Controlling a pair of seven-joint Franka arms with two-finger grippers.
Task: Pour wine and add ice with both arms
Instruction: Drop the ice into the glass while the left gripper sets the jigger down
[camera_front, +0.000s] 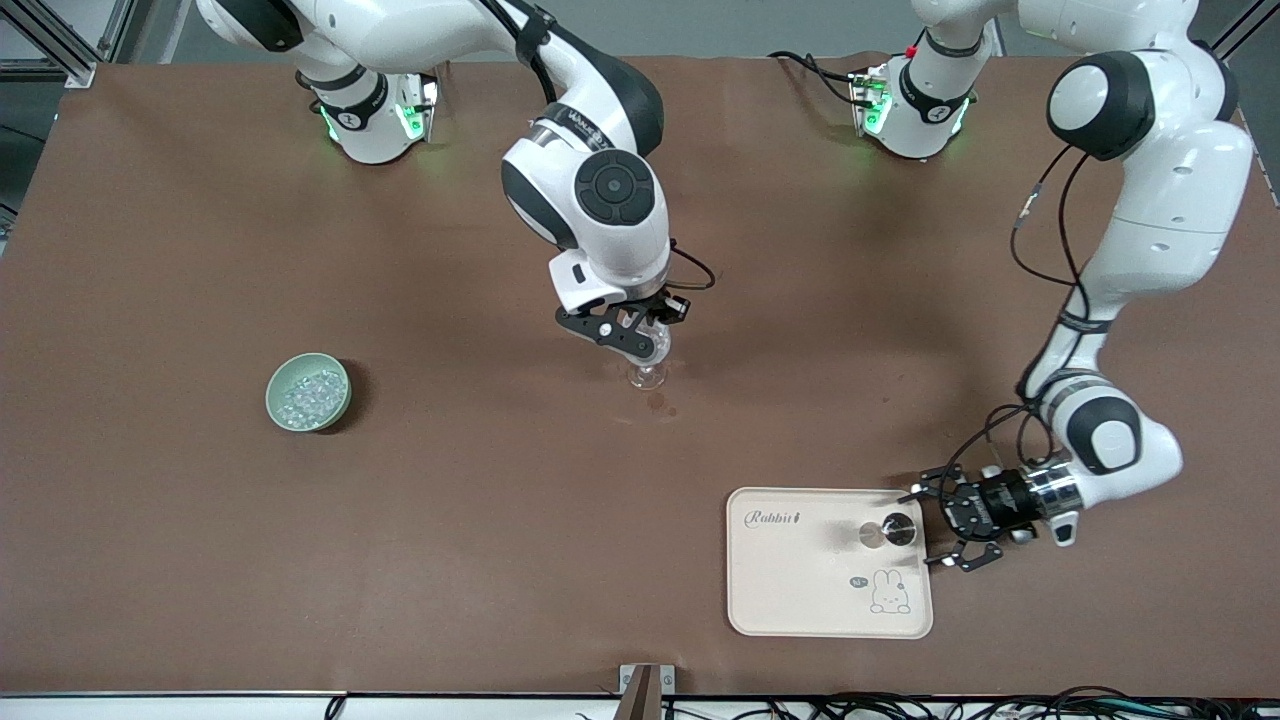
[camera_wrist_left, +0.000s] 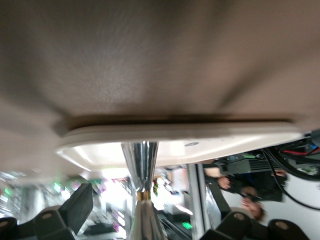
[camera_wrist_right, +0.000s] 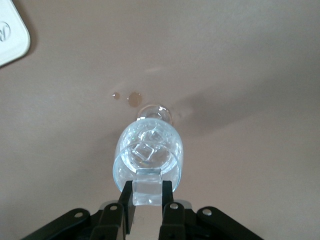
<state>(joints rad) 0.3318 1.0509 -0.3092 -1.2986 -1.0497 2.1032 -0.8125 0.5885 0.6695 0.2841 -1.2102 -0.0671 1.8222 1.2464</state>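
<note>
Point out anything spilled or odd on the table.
Two small brownish drops lie on the table beside the stemmed glass, nearer the front camera: likely spilled wine. The right tool holds an ice cube over the glass.

"Rabbit" on the cream tray (camera_front: 800, 600)

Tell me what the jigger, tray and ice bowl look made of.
Jigger: polished metal, going by its mirror-like silver sheen. Tray: probably matte cream plastic, with rounded corners and a printed rabbit. Bowl: pale green and smooth, ceramic or plastic; the look leaves it open.
</note>
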